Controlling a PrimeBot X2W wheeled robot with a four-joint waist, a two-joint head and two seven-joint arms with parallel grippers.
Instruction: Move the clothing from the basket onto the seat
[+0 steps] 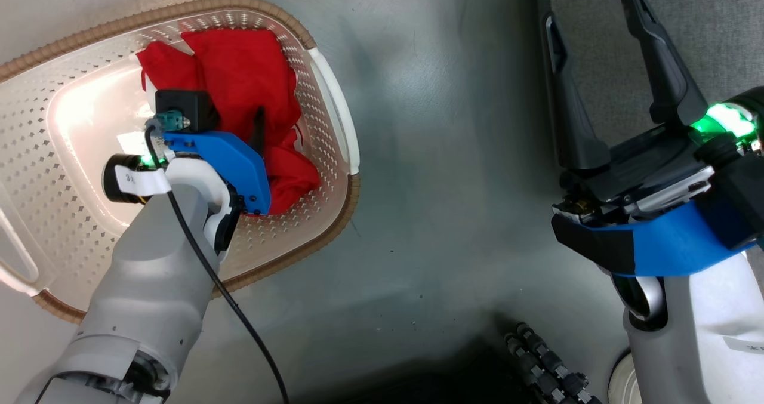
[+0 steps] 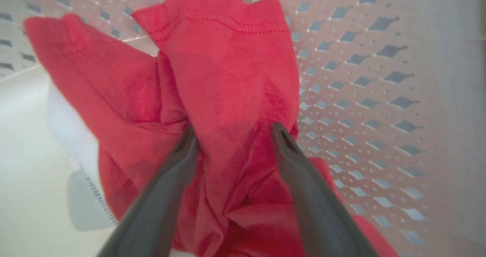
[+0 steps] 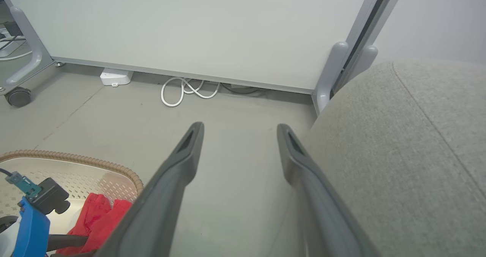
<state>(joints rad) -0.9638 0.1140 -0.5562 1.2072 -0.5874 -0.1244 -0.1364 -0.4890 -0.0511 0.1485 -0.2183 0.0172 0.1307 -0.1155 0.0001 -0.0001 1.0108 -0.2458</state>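
Your left gripper (image 2: 233,128) sits down in the basket (image 2: 360,97), fingers spread wide astride a fold of the clothing (image 2: 228,71), not pinching it. Whether that red heap is one garment or two you cannot tell; a blurred label (image 2: 91,200) peeks out beside it. Your right gripper (image 1: 588,1) hangs released over the grey floor (image 1: 447,123) beside the seat (image 3: 398,143), itself cut off at the edge. A white cable (image 3: 186,92) loops by the wall panel (image 3: 190,29).

Red clothing (image 1: 245,76), cream perforated basket (image 1: 319,159) w/ brown rim (image 1: 345,213), grey seat (image 1: 728,34), poss. flecked
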